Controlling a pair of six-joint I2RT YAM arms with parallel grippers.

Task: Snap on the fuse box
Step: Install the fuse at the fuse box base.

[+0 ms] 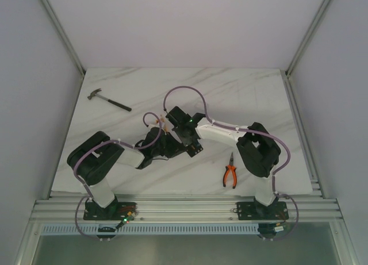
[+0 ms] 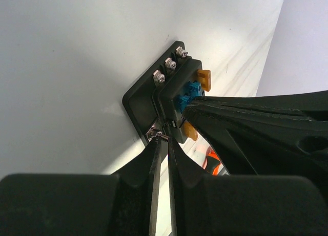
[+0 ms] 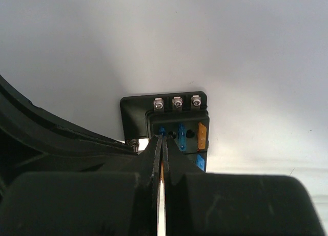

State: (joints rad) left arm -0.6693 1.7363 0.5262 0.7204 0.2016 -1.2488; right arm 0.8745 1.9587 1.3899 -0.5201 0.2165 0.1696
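Note:
The fuse box (image 2: 141,100) is a small black square box with blue and orange fuses and three screw terminals, lying on the white table. It also shows in the right wrist view (image 3: 134,113). In the top view both grippers cover it. My left gripper (image 2: 163,137) is shut to a thin slit, its tips at a metal screw on the box's near edge. My right gripper (image 3: 163,138) is shut, its tips resting on the box's top beside a blue fuse. The right fingers (image 2: 246,118) reach in from the right in the left wrist view. Both grippers meet at mid-table (image 1: 175,143).
A hammer (image 1: 109,100) lies at the back left of the marble table (image 1: 241,92). Orange-handled pliers (image 1: 230,174) lie at the front right, near the right arm's base. The two arms meet close together at the box.

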